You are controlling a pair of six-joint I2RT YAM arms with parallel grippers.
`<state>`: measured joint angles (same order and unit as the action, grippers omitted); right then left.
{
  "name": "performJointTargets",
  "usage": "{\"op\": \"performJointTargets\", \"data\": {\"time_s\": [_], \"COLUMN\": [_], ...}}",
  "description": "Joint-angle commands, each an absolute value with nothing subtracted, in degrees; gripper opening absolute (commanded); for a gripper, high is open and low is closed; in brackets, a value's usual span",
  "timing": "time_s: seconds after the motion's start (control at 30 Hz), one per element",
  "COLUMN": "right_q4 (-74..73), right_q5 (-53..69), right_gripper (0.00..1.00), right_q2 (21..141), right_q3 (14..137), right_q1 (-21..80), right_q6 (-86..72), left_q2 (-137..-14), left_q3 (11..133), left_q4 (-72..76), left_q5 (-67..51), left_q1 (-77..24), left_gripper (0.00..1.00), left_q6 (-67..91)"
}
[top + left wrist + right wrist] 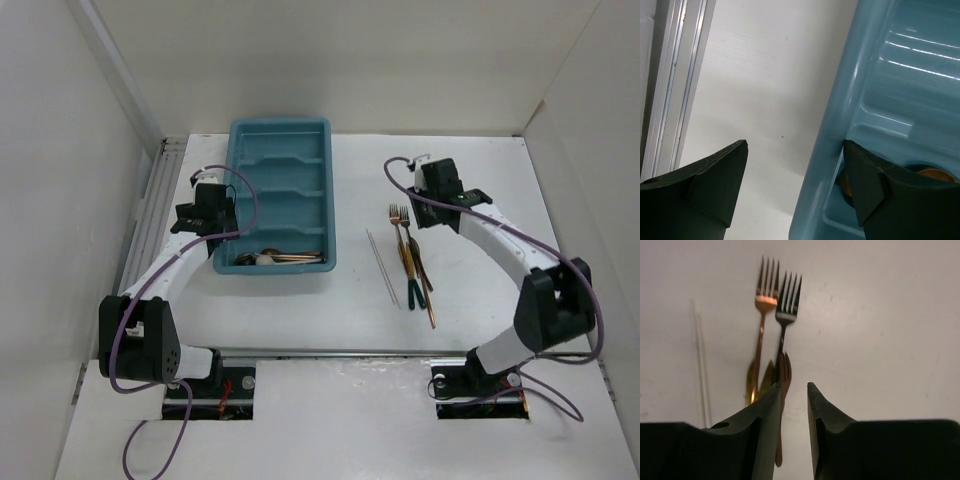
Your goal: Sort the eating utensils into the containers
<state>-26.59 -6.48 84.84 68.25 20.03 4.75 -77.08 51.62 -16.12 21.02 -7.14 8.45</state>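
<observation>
The tray (280, 126), teal-blue with long moulded compartments, lies on the left half of the white table (300, 320). Its long sides run away from the arms. Only its nearest compartment holds anything: a few copper pieces (295, 257) and a silver spoon (262, 258) lying along it.

The left gripper (795, 143) hangs at the tray's left wall with its jaws spread wide and grasping nothing. One finger is over bare table. The other is inside the nearest compartment, above a copper spoon (935, 174).

The right gripper (794, 386) is moving fast, well above the table, by the tine end of the loose cutlery on the right half of the table. Its jaws stand close together with a narrow, empty gap between them.

In that bunch a copper fork (765, 295) and a darker fork (787, 300) lie side by side, tines toward the far edge. A small copper fork (785, 365) lies just beside their handles. The green-handled pieces (415, 290) lie nearer the arms. Thin chopsticks (383, 265) lie between the bunch and the tray.
</observation>
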Motion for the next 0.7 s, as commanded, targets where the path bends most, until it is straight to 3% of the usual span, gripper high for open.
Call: {"op": "performJointTargets", "data": {"time_s": [0.0, 0.33, 0.67], "right_q4": [-32.3, -31.8, -30.2], "right_q5": [-4.8, -2.9, -3.6], "right_gripper": [0.33, 0.30, 0.30], "right_q2": [88.7, 104.0, 109.8], "right_q3": [68.9, 77.7, 78.2], "right_q1": [20.6, 21.2, 21.7], "right_q6": [2.6, 6.2, 4.3], "left_q2": [-75.8, -74.8, -75.3], "left_q3": [51.2, 50.7, 50.7], "left_q4": [-14.9, -14.9, -14.9], "left_q5": [21.3, 21.8, 21.3], "left_q1": [-7.0, -7.0, -7.0], "left_gripper": [0.74, 0.75, 0.77], "left_q6": [7.7, 7.7, 7.7]}}
